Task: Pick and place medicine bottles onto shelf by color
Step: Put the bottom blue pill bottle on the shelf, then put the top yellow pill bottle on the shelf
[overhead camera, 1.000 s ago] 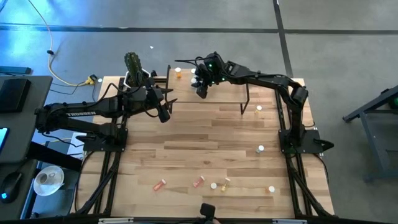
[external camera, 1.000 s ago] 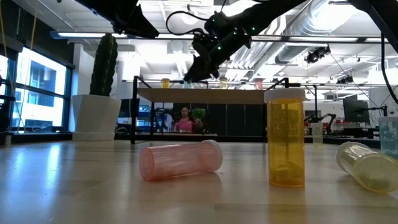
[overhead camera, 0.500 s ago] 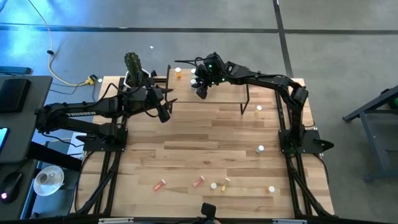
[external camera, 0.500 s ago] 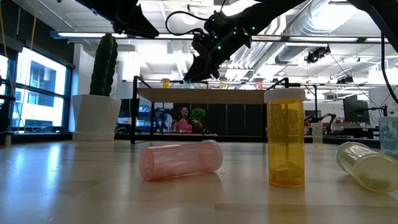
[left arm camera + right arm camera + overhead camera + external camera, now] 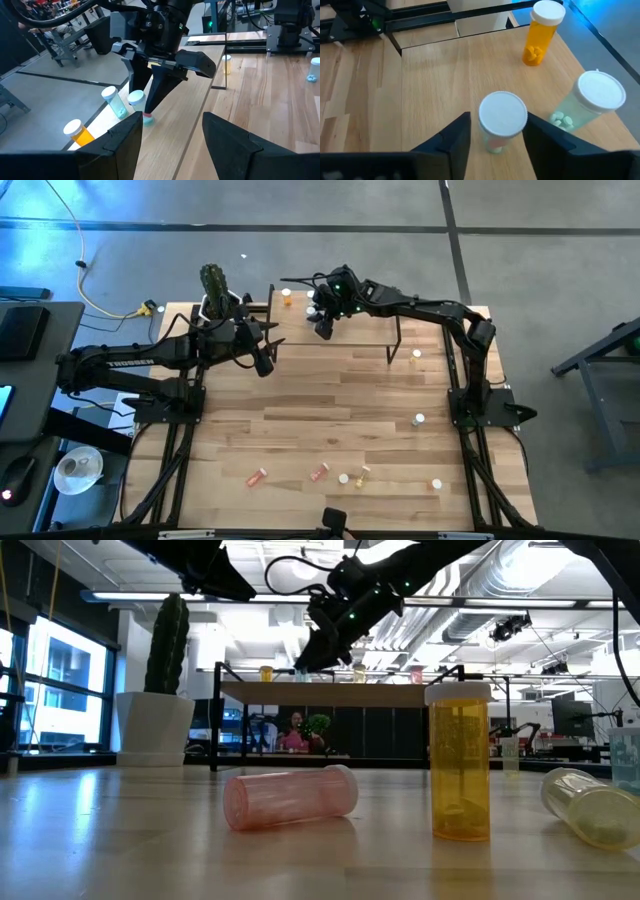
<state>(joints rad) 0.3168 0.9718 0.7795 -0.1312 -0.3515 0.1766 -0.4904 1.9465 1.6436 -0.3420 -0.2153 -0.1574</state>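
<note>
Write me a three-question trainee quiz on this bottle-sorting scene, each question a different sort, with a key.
1. True or false: the orange bottle on the shelf lies on its side.
2. Short answer: which arm's claw hangs over the shelf?
3. Fill in: in the low view, the pink bottle nearest the camera lies on its ____.

Key
1. False; it stands upright.
2. The right claw; the left claw waits off the shelf.
3. side
</note>
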